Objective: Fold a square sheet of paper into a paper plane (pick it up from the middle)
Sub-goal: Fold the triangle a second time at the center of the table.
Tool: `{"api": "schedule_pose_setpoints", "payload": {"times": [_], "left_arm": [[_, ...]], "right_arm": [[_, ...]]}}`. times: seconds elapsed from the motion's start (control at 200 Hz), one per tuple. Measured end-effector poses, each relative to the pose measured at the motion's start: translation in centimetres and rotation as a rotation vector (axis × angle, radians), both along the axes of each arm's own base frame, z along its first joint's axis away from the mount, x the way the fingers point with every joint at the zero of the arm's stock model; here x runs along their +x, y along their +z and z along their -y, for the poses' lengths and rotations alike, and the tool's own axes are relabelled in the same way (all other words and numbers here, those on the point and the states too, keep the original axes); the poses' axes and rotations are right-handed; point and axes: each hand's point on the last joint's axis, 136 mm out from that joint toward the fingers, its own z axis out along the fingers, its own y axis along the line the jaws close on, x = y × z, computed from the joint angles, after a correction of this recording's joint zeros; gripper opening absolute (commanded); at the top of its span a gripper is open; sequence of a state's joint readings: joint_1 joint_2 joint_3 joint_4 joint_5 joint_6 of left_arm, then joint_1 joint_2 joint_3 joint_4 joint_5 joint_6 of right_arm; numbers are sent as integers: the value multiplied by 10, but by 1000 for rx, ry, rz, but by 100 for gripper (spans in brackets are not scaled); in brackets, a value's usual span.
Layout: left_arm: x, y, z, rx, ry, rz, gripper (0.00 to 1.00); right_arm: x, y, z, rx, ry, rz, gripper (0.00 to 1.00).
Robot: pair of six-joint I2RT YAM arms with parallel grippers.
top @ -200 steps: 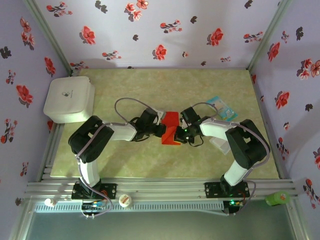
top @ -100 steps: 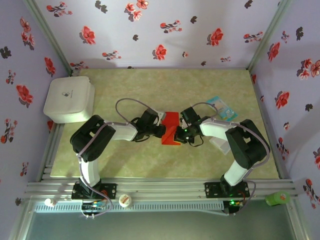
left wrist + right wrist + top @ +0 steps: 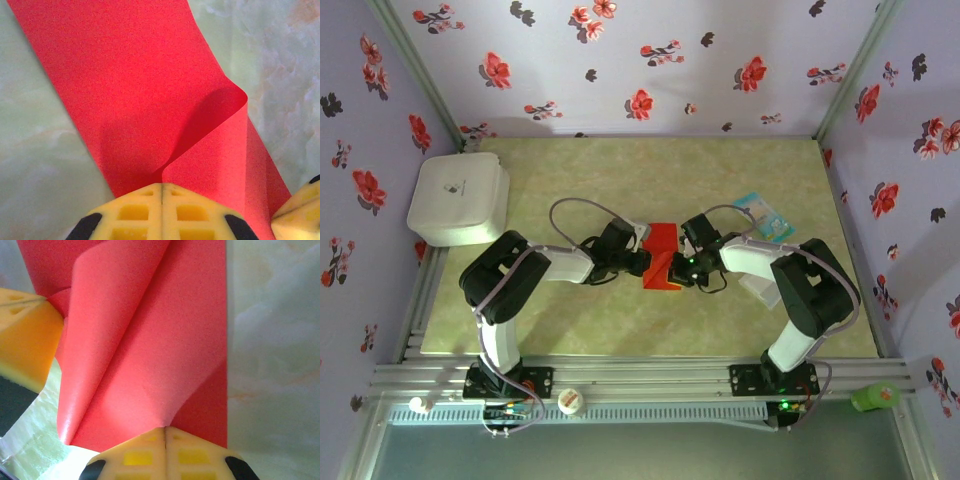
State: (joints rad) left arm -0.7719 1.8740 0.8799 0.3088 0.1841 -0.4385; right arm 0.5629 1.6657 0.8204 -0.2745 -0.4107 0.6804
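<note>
The left pincer [image 3: 162,189] is clamped tight on one edge of the square sheet of paper [image 3: 663,255], the right pincer [image 3: 165,431] on the opposite side, in the middle of the desk [image 3: 720,180]. Move both evenly, with little tension, so the soft curl creases straight without tearing. The paper is thin, matte, bright red; the desk smooth, marbled pale green

The left arm [image 3: 505,282] and right arm [image 3: 810,285] have black rounded joint housings, silver-white links and black bases. A grey cable [image 3: 580,199] loops off the left arm. The left gripper [image 3: 161,187] and right gripper [image 3: 165,431] have yellow fingers [image 3: 135,212] with square moulded recesses and black corner patches.
</note>
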Motion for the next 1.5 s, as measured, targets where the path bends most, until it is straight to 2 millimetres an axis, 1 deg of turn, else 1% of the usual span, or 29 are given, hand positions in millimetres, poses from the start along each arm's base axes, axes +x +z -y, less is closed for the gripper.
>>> {"api": "schedule_pose_setpoints", "payload": {"times": [0.265,0.485,0.555,0.65,0.75,0.85,1.05,1.205,1.5], "left_arm": [[0,0,0,1,1,-1,0],[0,0,0,2,1,-1,0],[0,0,0,2,1,-2,0],[0,-1,0,2,2,-2,0],[1,-1,0,2,2,-2,0],[1,-1,0,1,2,-3,0],[1,-1,0,1,2,-3,0],[1,-1,0,1,2,-3,0],[1,-1,0,1,2,-3,0]], "right_arm": [[0,0,0,0,0,0,2],[1,2,1,2,-20,-3,4],[5,7,1,25,-55,12,4],[15,18,2,100,-130,44,2],[25,25,-5,189,-193,53,1],[32,29,-17,276,-228,49,0],[42,30,-33,396,-278,25,0],[47,29,-40,434,-288,16,0],[47,22,-42,436,-292,-1,0]]}}
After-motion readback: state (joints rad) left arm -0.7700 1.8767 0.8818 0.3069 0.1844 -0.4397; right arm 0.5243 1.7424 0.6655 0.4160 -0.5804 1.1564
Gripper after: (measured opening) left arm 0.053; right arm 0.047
